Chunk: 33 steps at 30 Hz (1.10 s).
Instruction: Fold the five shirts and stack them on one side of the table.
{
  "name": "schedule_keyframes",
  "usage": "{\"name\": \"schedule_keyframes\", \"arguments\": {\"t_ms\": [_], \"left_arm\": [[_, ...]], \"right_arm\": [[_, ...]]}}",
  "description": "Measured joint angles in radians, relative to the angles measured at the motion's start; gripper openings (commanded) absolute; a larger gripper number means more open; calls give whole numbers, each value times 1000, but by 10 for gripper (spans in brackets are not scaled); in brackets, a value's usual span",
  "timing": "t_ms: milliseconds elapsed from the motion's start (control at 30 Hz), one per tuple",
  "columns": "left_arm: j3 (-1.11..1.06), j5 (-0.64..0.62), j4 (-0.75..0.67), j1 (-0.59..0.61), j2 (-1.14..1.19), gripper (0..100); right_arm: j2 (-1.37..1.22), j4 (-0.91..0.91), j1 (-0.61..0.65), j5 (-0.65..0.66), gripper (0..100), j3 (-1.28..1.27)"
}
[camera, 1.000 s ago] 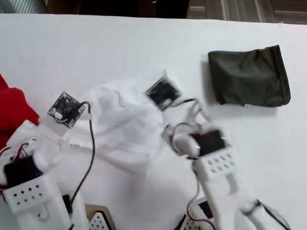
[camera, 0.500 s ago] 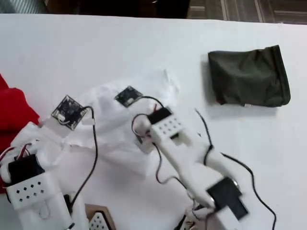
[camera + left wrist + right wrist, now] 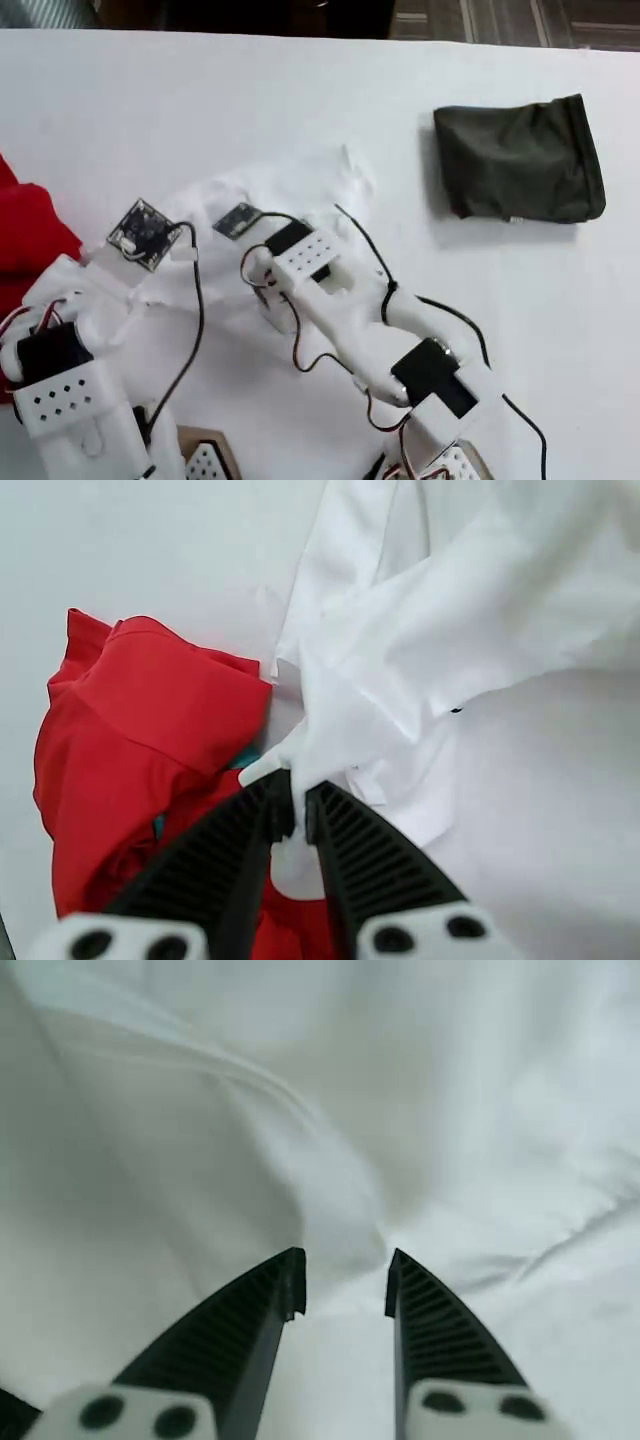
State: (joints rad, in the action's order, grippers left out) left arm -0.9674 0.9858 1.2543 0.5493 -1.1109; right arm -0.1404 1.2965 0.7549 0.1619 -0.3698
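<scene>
A crumpled white shirt (image 3: 215, 205) lies in the middle of the table. My left gripper (image 3: 296, 802) is shut on a pinch of the white shirt (image 3: 480, 610) at its edge, right beside the red shirt (image 3: 150, 730). My right arm (image 3: 350, 320) stretches across from the near right and ends over the shirt's middle. There my right gripper (image 3: 342, 1285) stands open, low over the white shirt (image 3: 330, 1080), with a raised fold running in between its fingertips. A folded dark green shirt (image 3: 520, 160) lies at the far right.
The red shirt (image 3: 28, 232) is bunched at the table's left edge, next to my left arm (image 3: 60, 390). Bare white tabletop (image 3: 300, 90) runs along the far side and between the white and dark green shirts.
My right arm has swung left, from the white shirt's right edge to over its middle. The left arm has stayed almost still with its hold on the shirt.
</scene>
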Motion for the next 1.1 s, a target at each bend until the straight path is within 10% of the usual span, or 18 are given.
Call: {"name": "schedule_keyframes", "arguments": {"t_ms": [1100], "left_arm": [[0, 0, 0, 0, 0, 27]], "right_arm": [[-117, 0, -57, 0, 61, 21]]}}
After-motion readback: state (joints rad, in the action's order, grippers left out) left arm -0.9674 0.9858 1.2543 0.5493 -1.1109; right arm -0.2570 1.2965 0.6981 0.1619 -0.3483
